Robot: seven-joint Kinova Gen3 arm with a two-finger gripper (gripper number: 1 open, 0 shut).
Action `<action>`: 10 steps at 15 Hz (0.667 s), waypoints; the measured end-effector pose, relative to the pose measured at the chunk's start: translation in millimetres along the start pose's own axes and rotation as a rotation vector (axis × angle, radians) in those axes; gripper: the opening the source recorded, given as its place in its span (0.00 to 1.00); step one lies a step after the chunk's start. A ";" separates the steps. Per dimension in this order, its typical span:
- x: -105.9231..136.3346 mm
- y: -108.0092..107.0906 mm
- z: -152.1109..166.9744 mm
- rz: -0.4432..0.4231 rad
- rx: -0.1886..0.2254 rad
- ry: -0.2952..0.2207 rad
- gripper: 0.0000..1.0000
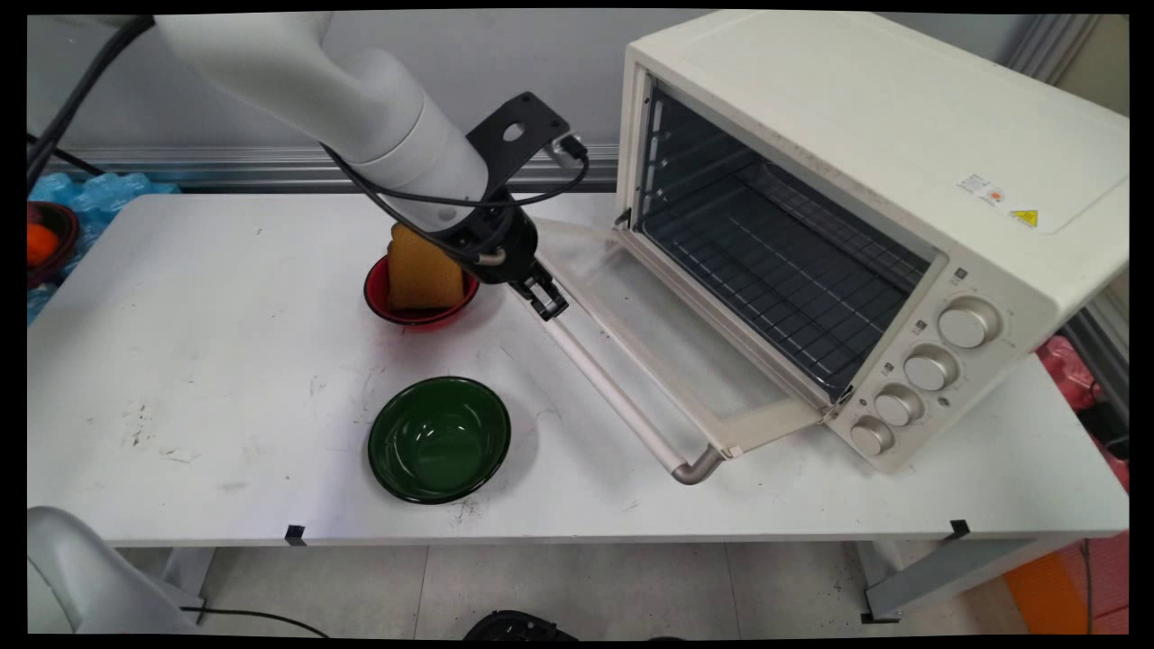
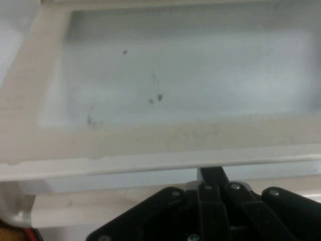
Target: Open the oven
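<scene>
Cream oven, green bowl, red bowl (orange-yellow sponge inside), white table.

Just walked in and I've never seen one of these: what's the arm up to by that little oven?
The gripper is at the handle bar of the toaster oven, whose glass door lies folded down flat. Its fingers look closed at the bar's far end. Behind the arm, a red bowl holds a yellow sponge; a green bowl sits empty nearer the front.

Main view looks down across the table; hand view sits close over the shared oven door.
</scene>
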 end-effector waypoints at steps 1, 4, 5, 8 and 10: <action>-1.8 0.3 -0.5 0.001 0.000 -0.002 0.00; -5.5 1.0 -2.7 0.004 -0.001 -0.004 0.00; -6.7 1.3 -3.8 0.006 -0.002 -0.004 0.00; -10.0 2.0 -8.6 0.012 -0.006 -0.005 0.00; -11.5 2.3 -13.6 0.018 -0.011 -0.004 0.00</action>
